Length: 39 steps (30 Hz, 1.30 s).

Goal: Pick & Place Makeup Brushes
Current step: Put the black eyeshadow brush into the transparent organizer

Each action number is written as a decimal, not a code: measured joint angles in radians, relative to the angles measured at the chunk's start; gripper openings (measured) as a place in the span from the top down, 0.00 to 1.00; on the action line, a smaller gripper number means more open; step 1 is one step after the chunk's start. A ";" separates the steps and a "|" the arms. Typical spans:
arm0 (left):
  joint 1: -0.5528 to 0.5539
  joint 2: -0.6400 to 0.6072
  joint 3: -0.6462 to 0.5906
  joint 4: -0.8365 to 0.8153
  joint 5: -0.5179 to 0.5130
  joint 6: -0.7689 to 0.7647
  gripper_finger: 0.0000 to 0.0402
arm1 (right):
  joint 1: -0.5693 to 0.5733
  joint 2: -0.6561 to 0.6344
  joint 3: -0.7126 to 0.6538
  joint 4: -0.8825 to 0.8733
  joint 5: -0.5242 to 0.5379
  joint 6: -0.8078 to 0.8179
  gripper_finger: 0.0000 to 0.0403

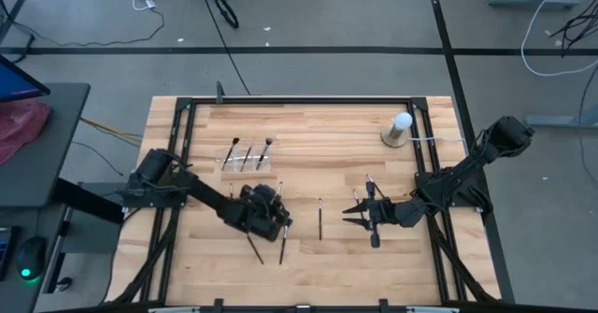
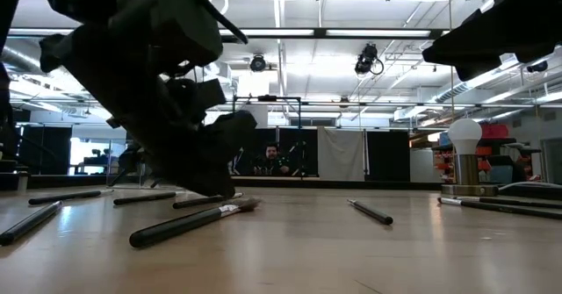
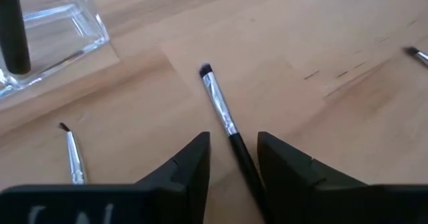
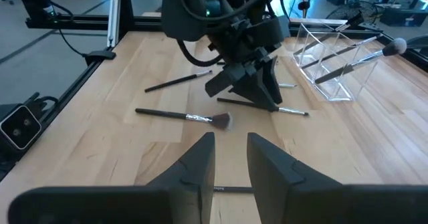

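A clear holder [image 1: 249,156] stands toward the far left of the wooden table [image 1: 308,126], with three makeup brushes [image 1: 250,150] propped upright in its slots; from the right arm's camera the same clear holder [image 4: 328,67] shows slanted handles and one pale fluffy tip. The left gripper [image 1: 277,221] is down low at the front left of the table, its fingers [image 3: 190,160] parted narrowly with a thin silver-banded brush [image 3: 224,120] lying between them, the handle running back under the wrist; I can't tell whether they touch it. Another small brush [image 3: 72,154] lies just beside. More brushes are scattered flat near that gripper, one lone stick [image 1: 320,218] in the middle. The right gripper [image 1: 358,212] hovers at centre right, fingers slightly apart and empty. A white ball on a round base [image 1: 398,130] sits at the far right corner. Beyond lies grey floor with cables [image 1: 224,14] and bright ceiling lights [image 2: 290,32].
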 joint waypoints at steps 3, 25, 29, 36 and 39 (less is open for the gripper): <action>0.009 -0.005 -0.036 0.055 0.009 0.000 0.72 | 0.000 0.000 0.000 0.000 0.000 0.000 0.78; -0.062 -0.059 -0.132 0.129 0.033 0.106 0.74 | 0.000 0.000 0.000 0.000 0.000 0.000 0.78; -0.078 -0.083 -0.133 0.109 0.066 0.113 0.70 | 0.000 0.000 0.000 0.000 0.000 0.000 0.78; -0.088 -0.054 -0.131 0.104 0.012 0.110 0.72 | 0.000 0.000 0.000 0.000 0.000 0.000 0.78; -0.084 -0.026 -0.130 0.101 -0.005 0.108 0.77 | 0.000 0.000 0.000 -0.001 0.000 0.000 0.78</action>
